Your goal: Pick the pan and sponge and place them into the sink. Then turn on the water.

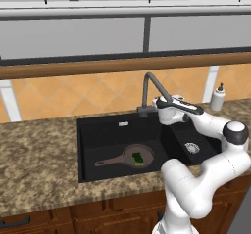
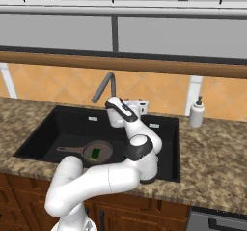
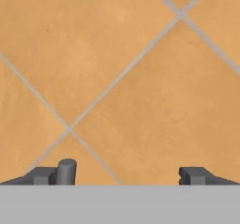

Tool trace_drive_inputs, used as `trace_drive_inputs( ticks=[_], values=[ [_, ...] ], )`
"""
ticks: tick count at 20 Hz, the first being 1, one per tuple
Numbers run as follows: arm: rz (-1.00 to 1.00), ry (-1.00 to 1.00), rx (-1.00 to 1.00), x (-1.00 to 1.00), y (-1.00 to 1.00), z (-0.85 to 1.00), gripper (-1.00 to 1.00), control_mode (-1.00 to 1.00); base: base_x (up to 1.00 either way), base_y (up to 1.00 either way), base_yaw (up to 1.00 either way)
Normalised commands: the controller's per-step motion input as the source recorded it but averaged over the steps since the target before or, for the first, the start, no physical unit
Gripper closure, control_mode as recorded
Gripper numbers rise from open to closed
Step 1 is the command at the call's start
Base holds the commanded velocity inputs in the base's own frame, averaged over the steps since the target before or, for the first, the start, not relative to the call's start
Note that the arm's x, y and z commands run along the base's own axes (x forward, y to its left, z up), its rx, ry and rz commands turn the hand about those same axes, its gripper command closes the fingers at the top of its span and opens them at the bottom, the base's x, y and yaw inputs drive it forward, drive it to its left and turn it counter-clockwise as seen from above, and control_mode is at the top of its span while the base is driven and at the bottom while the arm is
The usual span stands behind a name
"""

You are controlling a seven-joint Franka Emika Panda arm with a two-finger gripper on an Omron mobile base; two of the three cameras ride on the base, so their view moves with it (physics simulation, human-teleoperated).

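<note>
The black double-basin sink (image 1: 98, 130) (image 2: 53, 128) is set into the granite counter. In its larger basin lies the dark round pan (image 1: 128, 155) (image 2: 103, 148), its long handle pointing left. The small green sponge (image 1: 138, 157) (image 2: 95, 153) rests inside the pan. My gripper (image 1: 164, 100) (image 2: 140, 103) (image 3: 122, 176) hovers above the back of the sink beside the dark gooseneck faucet (image 1: 151, 81) (image 2: 105, 87), facing the orange tiled wall. Its jaws stand wide open and hold nothing. A small grey peg (image 3: 67, 170) stands by the left fingertip (image 3: 44, 176). The water is out of view; nothing falls from the spout.
A white soap dispenser (image 1: 217, 97) (image 2: 196, 113) stands on the counter right of the sink. The smaller basin shows a round metal drain (image 1: 192, 148). A wooden ledge (image 1: 73, 69) runs above the tiles. Brown cabinets sit below the counter edge.
</note>
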Motion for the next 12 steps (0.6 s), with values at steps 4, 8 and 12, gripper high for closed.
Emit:
trace_drive_inputs(
  ticks=[4,8,12],
  values=[
    [0.0,0.0,0.02,0.11,-0.7,0.0,-1.0,-1.0,0.0,0.0,0.0],
    [0.0,0.0,0.03,0.13,-0.72,0.0,-1.0,-1.0,0.0,0.0,0.0],
    [0.0,0.0,0.03,0.15,-0.75,0.0,-1.0,-1.0,0.0,0.0,0.0]
  ],
)
